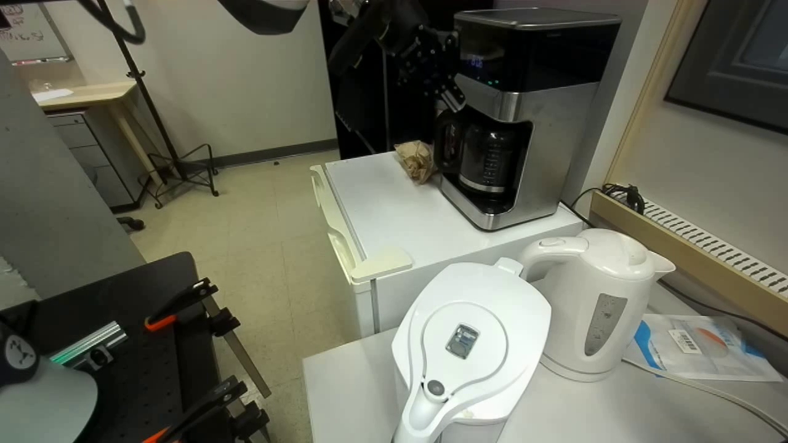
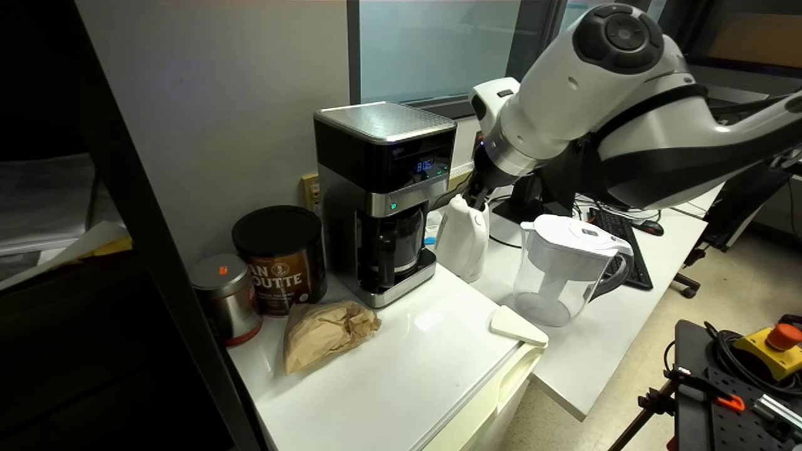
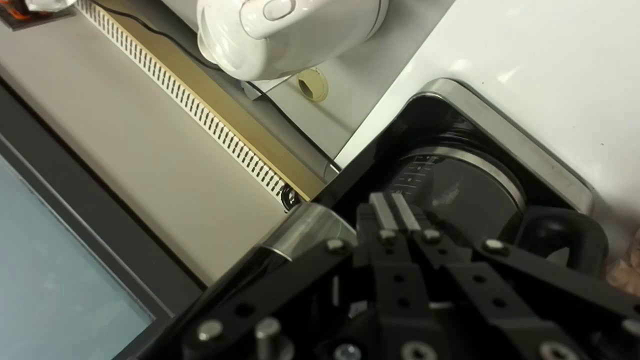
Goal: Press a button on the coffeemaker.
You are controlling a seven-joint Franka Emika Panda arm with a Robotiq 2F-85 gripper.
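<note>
On the white bench [image 2: 432, 357], close to the wall [image 2: 250, 125], the coffeemaker [image 2: 382, 203] stands upright, black at the top, with silver sides and a silver band [image 2: 410, 197] across its front. Blue digits glow on the display [image 2: 425, 166], small green lights [image 2: 442, 171] beside them, and another green light [image 2: 393, 205] shows on the band below. The dark glass carafe [image 1: 489, 157] sits in its bay, the black handle [image 2: 386, 260] turned outward.

The hand [image 3: 395, 212] is near the front of the machine; an exterior view shows a gap between the two. Up close, in the wrist view, its two fingers [image 3: 383, 215] lie together with only a thin dark line between the pads, and it has hold of nothing. The white arm [image 2: 564, 100] extends above the adjoining bench [image 2: 583, 363].

On the side away from the white kettle [image 1: 591, 295] stand a black-lidded tin [image 2: 282, 269] and a metal-lidded canister [image 2: 225, 300], with a crumpled brown paper bag [image 2: 329, 335] lying in front of them. The kettle is upright on the adjoining bench, and the white filter jug [image 1: 480, 363] stands near it with its lid on. A plastic packet [image 1: 702, 344] with blue on it lies flat beside the kettle. Farther along are a black keyboard [image 2: 617, 232] and a mouse [image 2: 648, 227].
</note>
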